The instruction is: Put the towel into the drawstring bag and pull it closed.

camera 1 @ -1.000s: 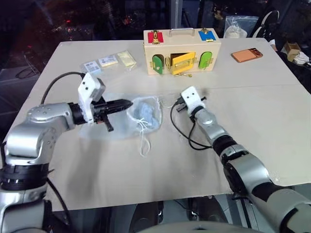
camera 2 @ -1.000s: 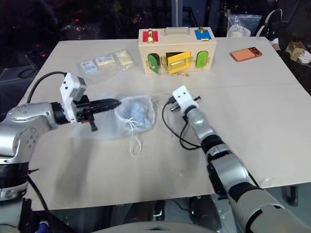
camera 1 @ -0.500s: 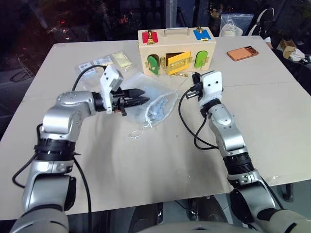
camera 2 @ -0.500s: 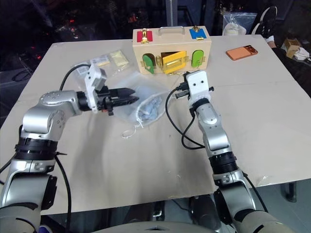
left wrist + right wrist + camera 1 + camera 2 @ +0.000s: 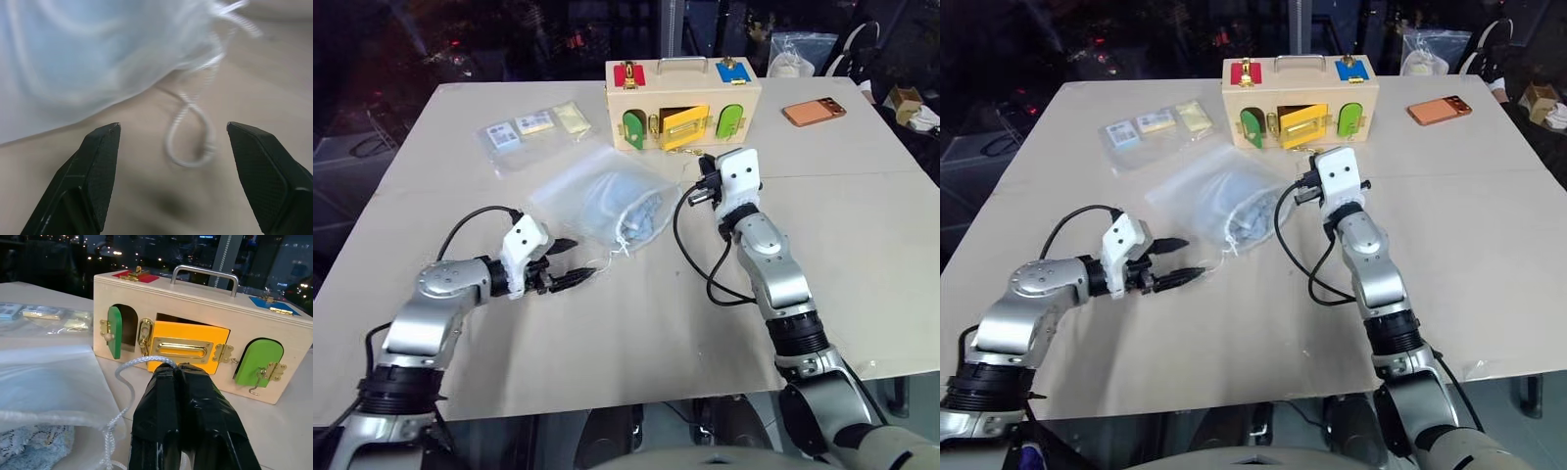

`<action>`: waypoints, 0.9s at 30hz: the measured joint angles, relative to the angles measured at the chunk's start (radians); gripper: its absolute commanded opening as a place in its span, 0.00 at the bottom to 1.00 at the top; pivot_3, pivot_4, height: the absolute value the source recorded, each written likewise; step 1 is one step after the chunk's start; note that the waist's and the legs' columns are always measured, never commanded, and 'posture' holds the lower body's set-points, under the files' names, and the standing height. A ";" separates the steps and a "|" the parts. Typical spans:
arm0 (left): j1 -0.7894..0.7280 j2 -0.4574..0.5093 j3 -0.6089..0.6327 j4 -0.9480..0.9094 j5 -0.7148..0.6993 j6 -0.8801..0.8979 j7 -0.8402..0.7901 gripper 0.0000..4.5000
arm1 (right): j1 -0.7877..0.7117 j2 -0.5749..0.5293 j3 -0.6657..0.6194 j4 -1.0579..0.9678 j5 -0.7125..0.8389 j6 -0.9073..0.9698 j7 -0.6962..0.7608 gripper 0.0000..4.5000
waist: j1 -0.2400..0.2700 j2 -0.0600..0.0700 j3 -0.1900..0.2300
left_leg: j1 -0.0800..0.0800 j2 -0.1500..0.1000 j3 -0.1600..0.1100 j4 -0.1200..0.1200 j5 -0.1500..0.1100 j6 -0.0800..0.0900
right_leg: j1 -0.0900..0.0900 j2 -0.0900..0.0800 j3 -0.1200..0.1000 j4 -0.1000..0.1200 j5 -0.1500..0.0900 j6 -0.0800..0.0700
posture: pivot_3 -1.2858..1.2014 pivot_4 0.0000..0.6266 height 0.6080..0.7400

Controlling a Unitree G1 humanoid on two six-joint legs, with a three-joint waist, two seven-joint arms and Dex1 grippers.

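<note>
Clearly the right gripper is clenched on a white drawstring cord, which loops up from the mouth of the drawstring bag and disappears between the black fingers. Holding that cord raised beside the bag probably serves to cinch the mouth, since pulling the cord away from the fabric is what gathers the opening.

Down at the table, the left gripper has its fingers spread apart and grasps nothing. In the left wrist view a second cord loop lies on the table between the two fingers, just below the bag's edge. That placement suggests the arm is lined up to pinch this loop, so that both cords could be drawn in opposite directions.

Through the translucent mesh the towel is visible as a light blue bundle inside the bag, near the gathered mouth, so the stowing step looks done and the closing is what remains.

Beyond the bag stands a wooden latch box with coloured doors, and flat clear packets lie to its side. No writing on any of them can be read.
</note>
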 measured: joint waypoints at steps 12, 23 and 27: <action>-0.021 -0.131 -0.083 0.075 0.092 -0.146 0.074 0.01 | 0.002 -0.004 0.000 -0.017 0.000 0.023 0.001 0.00 | -0.003 0.000 -0.002 | 0.002 0.001 0.001 0.000 0.000 0.000 | 0.001 0.001 -0.001 0.002 0.000 0.000 | 0.52 0.24 1.00; -0.082 -0.145 0.203 0.192 0.244 -0.457 0.547 0.01 | -0.108 -0.108 -0.111 -0.127 0.001 0.043 -0.025 0.00 | 0.001 -0.001 -0.001 | -0.001 0.000 0.000 0.000 0.000 0.000 | -0.001 -0.001 -0.004 0.001 0.000 0.000 | 0.52 0.24 1.00; -0.245 -0.129 0.242 0.250 0.277 -0.472 0.662 0.01 | -0.222 -0.181 -0.147 -0.139 0.002 0.047 -0.018 0.00 | 0.011 -0.001 -0.001 | -0.002 -0.001 -0.002 0.001 0.000 0.001 | 0.001 -0.002 -0.007 0.001 0.000 0.001 | 0.52 0.24 1.00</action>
